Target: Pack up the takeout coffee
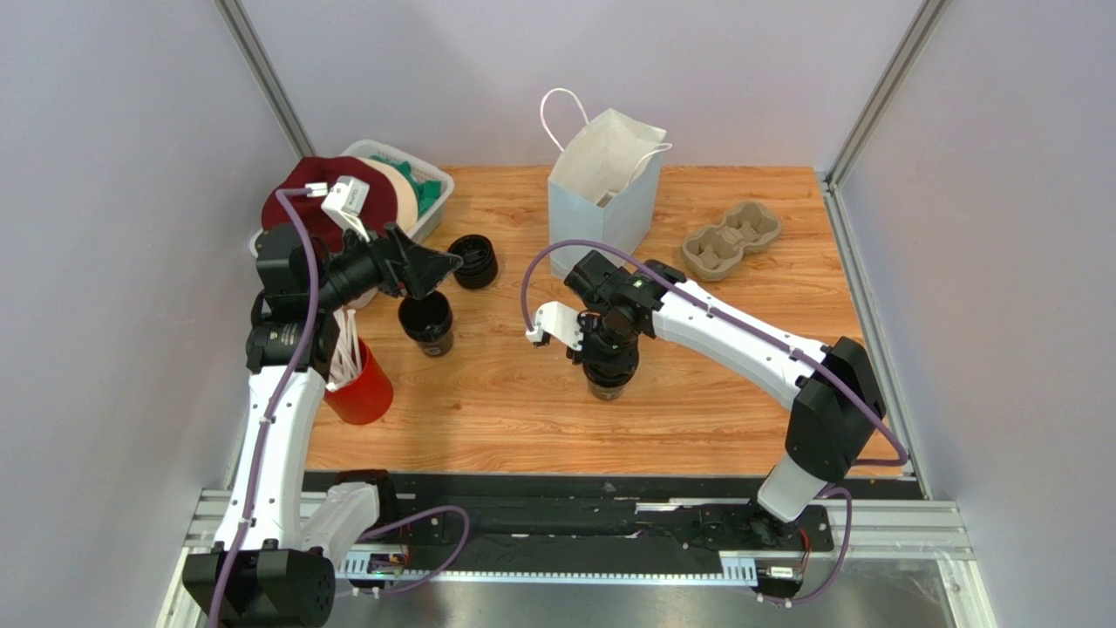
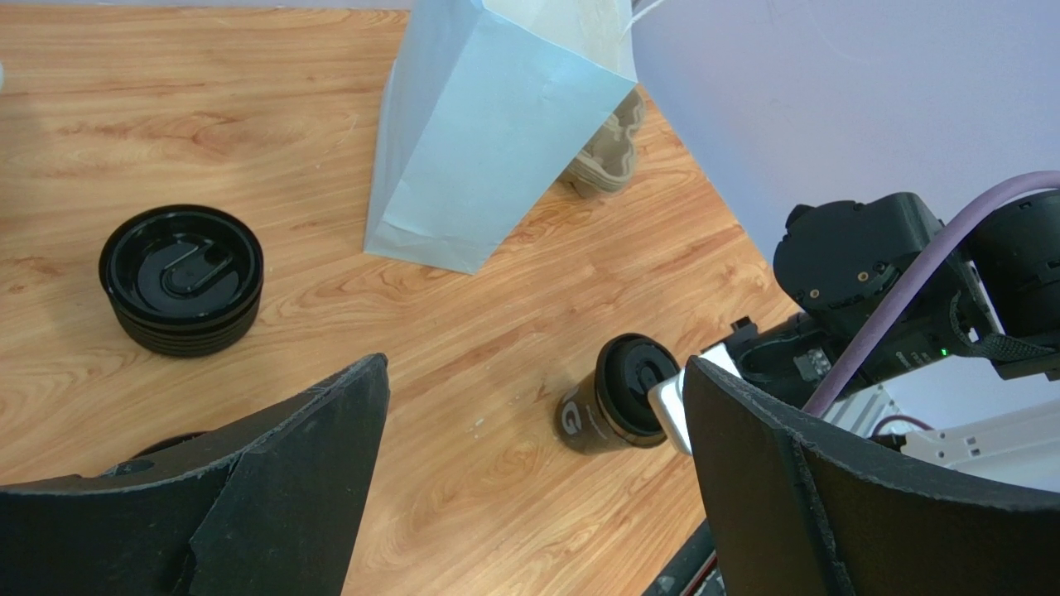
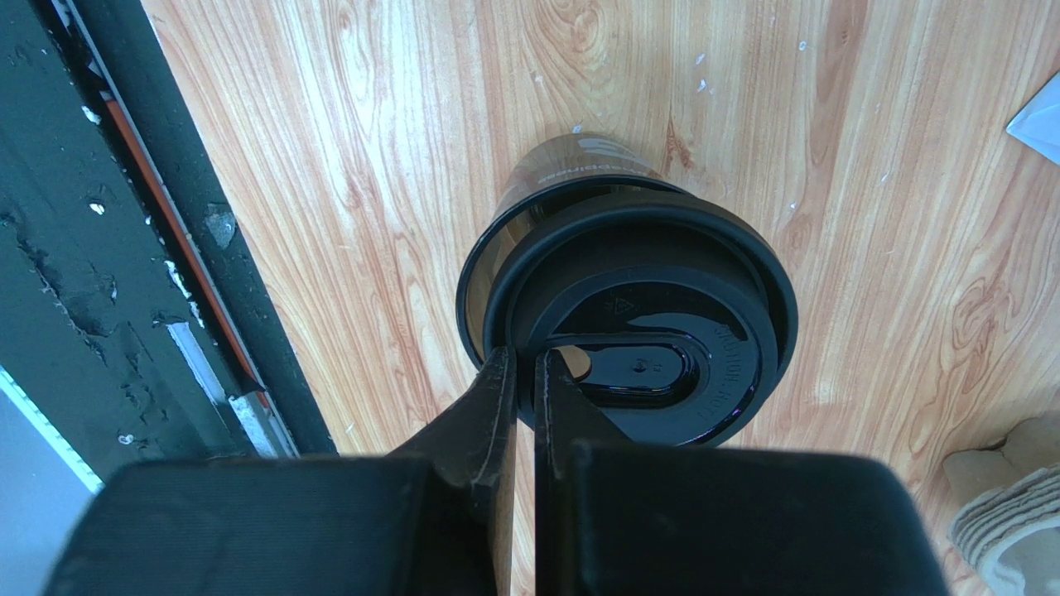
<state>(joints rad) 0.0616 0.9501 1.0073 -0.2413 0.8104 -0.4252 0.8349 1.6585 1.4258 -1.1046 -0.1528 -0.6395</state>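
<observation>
Bin (image 1: 436, 196): far left corner of the tabletop (image 1: 511, 419), holding dark red and green items.
Red cup (image 1: 362, 393): near left, beside the left arm, white straws (image 1: 346, 351) standing in it.
Left jaws (image 1: 439, 272): spread wide and holding nothing, hovering over the left part of the tabletop.
Open dark cup (image 1: 427, 321): upright and lidless, just below and in front of the left jaws, apart from them.
Stack of lids (image 2: 182, 279): black, just behind the open dark cup.
Right jaws (image 3: 523, 373): closed to a thin slit, pinching the near rim of the lid (image 3: 647, 329).
Takeout coffee (image 2: 587, 420): upright near the middle of the tabletop under the right jaws, outside the bag; the lid sits off-centre on it, a crescent of cup rim showing.
Paper bag (image 1: 600, 196): pale blue, upright and open, far centre.
Pulp tray (image 1: 731, 242): right of the bag, no cup in it.
</observation>
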